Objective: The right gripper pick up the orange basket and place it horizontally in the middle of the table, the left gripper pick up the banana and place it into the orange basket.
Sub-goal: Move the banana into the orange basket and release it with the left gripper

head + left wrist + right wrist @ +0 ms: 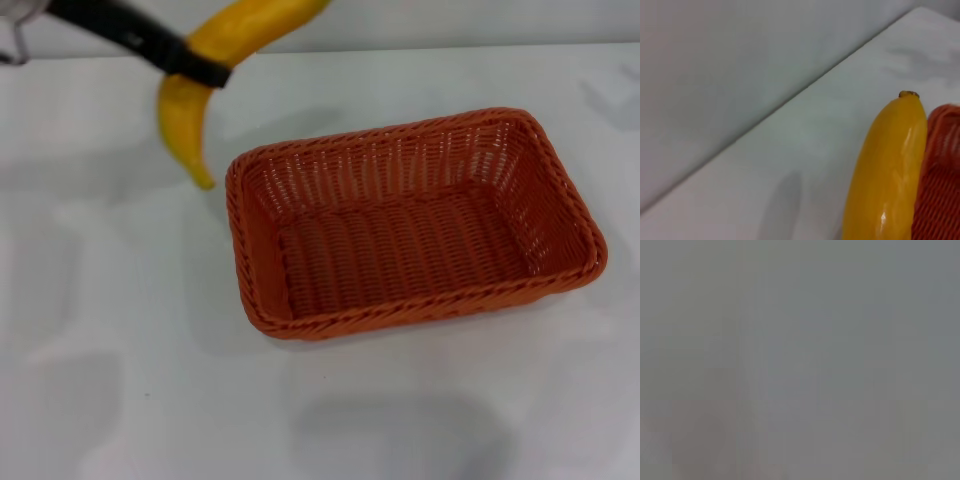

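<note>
The orange basket (pixel 415 225) lies lengthwise across the middle of the white table (pixel 120 350), empty inside. Above the table, just beyond the basket's far left corner, hangs the yellow banana (pixel 200 90), its lower tip pointing down. My left gripper (pixel 195 60) comes in from the upper left and is shut on the banana around its middle with black fingers. In the left wrist view the banana (pixel 890 170) fills the near side, with a bit of the basket (pixel 942 170) behind it. The right gripper is out of view.
The table's far edge (pixel 420 50) runs along the top of the head view, with a grey wall behind it. The right wrist view shows only plain grey.
</note>
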You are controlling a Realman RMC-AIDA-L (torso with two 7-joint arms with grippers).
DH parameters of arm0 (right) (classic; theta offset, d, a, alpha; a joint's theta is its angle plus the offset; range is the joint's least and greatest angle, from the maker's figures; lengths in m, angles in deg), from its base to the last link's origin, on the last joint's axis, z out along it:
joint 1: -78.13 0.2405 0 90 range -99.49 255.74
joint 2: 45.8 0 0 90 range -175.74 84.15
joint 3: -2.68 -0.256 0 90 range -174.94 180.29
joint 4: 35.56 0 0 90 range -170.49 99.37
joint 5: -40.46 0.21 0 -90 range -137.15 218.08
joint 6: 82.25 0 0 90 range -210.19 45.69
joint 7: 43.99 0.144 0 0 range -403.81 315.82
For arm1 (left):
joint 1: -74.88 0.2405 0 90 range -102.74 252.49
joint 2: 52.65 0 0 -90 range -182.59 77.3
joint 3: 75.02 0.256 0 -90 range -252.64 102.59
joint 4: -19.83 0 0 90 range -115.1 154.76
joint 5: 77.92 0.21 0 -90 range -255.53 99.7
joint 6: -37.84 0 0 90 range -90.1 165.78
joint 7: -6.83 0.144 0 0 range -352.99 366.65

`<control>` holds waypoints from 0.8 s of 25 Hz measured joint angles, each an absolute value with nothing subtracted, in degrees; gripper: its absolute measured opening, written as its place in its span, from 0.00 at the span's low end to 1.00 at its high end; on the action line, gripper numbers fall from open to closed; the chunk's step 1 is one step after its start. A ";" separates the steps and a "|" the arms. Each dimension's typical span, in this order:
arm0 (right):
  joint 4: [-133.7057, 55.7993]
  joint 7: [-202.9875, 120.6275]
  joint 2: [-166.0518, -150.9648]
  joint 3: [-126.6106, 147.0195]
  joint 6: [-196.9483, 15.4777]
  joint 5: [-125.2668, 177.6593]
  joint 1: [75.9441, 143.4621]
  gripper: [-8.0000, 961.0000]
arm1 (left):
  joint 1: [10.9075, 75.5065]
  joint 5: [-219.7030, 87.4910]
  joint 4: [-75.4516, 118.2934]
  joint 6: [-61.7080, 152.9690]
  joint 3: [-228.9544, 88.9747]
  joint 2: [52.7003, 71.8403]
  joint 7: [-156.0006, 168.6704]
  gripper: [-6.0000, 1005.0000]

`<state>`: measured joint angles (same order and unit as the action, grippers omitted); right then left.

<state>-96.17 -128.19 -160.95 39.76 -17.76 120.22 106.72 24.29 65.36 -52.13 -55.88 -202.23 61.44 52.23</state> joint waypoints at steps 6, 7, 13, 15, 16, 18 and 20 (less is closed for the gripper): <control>-95.59 -129.75 -160.97 40.68 -17.80 122.35 106.63 0.72 | 18.61 65.60 -49.04 -50.51 -195.33 63.56 53.14 0.53; -95.58 -130.00 -160.92 40.53 -17.82 122.84 106.55 0.72 | 18.04 65.76 -48.76 -49.57 -193.77 63.96 53.09 0.53; -95.72 -131.25 -160.61 39.85 -19.05 124.38 106.44 0.72 | 15.65 65.56 -47.12 -47.41 -188.63 66.08 53.86 0.53; -96.01 -131.54 -160.61 39.85 -19.82 124.46 106.22 0.72 | 15.63 64.87 -46.87 -47.03 -187.21 66.32 53.92 0.53; -96.08 -131.58 -160.61 39.85 -20.04 124.48 106.10 0.72 | 15.79 64.13 -46.85 -46.79 -186.43 66.36 53.92 0.54; -96.14 -131.61 -160.60 39.85 -20.42 124.52 105.96 0.72 | 16.25 62.27 -46.85 -46.53 -185.38 66.38 54.14 0.55; -96.15 -131.62 -160.56 39.82 -20.77 124.54 105.93 0.72 | 16.47 61.56 -46.85 -46.48 -185.19 66.38 54.35 0.56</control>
